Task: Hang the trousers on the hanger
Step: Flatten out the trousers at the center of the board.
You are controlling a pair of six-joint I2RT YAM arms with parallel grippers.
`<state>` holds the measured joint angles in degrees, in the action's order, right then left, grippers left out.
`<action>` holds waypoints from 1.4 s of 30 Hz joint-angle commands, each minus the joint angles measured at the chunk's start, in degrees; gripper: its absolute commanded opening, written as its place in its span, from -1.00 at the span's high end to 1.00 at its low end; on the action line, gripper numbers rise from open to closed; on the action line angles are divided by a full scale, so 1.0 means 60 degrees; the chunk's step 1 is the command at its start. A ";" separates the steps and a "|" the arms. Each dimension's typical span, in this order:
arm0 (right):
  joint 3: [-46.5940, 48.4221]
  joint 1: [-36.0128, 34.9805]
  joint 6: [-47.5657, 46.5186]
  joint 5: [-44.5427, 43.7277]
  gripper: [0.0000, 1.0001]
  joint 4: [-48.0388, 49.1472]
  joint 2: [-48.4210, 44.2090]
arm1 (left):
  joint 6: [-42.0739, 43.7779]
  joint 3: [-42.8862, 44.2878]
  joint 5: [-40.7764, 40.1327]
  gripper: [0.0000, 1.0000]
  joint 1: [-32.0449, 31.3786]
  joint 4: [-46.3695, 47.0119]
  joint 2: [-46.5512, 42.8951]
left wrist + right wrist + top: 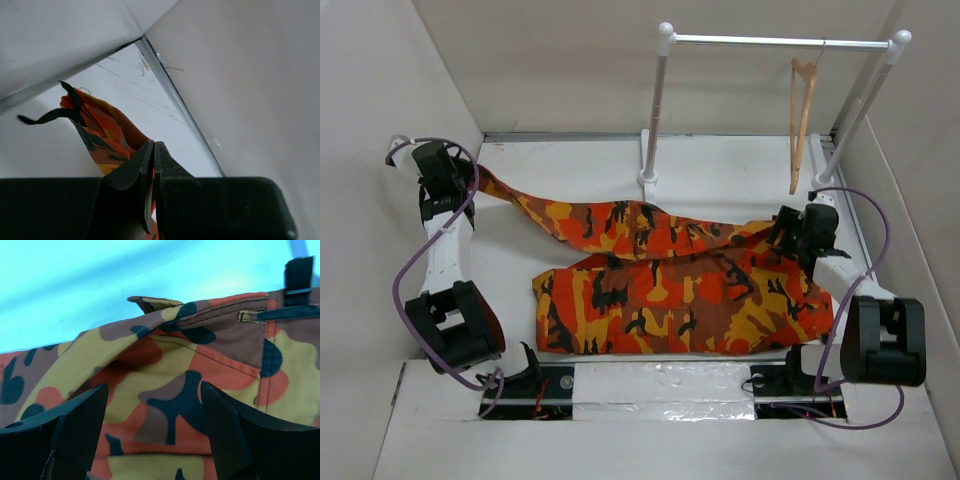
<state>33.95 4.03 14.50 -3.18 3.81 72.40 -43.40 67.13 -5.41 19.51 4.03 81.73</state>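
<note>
Here the trousers (690,295) lie across the middle of the table (720,170). One leg stretches toward ten o'clock, where the left gripper (460,185) is clamped on its end. The right gripper (792,232), at the cloth's three o'clock, holds its jaws apart over the waistband. The hanger (803,120) hangs from the rail (770,41) at one o'clock.

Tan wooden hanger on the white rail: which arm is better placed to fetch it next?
Probably right: the right end effector is open over the orange-red camouflage trousers near the tan wooden hanger; the left end effector is shut on the far leg end.
</note>
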 commanded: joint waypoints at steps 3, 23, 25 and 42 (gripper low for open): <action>0.1298 0.0412 0.0088 0.1365 -0.61 0.0946 0.1321 | -0.0852 0.0895 0.0740 1.00 0.0030 0.0954 -0.0907; 0.1800 0.0237 0.0044 0.1982 -0.58 0.2174 0.2175 | -0.1571 0.0575 0.0214 1.00 -0.0218 0.1657 -0.2532; 0.1039 -0.0229 0.0044 0.1206 -0.58 0.2600 0.1326 | -0.1512 0.0588 0.0155 1.00 -0.0219 0.1628 -0.2999; 0.0141 -0.6647 -0.4189 0.1508 -0.67 0.1825 -0.1859 | -0.1922 0.1877 0.0858 1.00 -0.0307 0.0252 -0.4803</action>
<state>31.83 -33.58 -4.03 4.12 13.54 60.51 -53.78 76.31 -0.84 17.63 4.69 53.58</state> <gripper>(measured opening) 0.819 0.007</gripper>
